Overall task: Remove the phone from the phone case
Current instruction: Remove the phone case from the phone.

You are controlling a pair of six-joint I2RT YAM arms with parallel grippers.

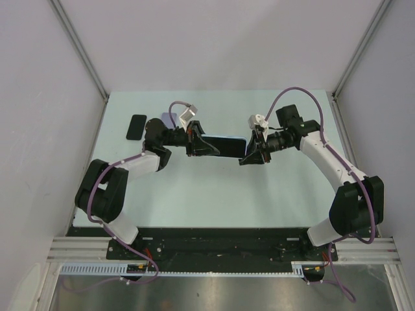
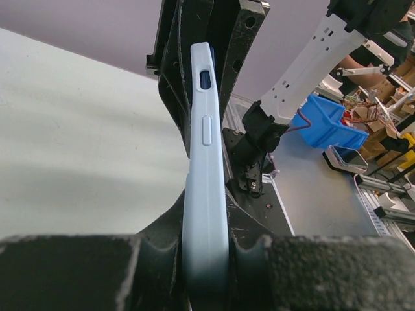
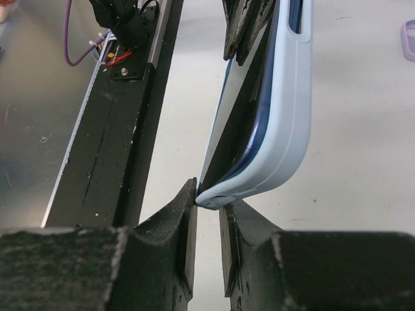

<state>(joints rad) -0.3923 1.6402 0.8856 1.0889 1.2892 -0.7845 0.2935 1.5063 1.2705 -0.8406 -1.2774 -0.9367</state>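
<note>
Pale blue phone case [image 2: 206,194] is held above the middle of the worktop [image 1: 214,194], bridged between both arms. Left tool [image 2: 206,256] is clamped tight across its left end. Right tool [image 3: 209,210], fingers nearly together, pinches the case's right corner at their very tips. Dark phone [image 3: 249,139] sits inside the case, its edge showing along the rim. Far left, a flat black slab [image 1: 136,127] lies on the worktop.

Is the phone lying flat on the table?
No, the left gripper clamps the phone case roughly level, up off the table.
</note>
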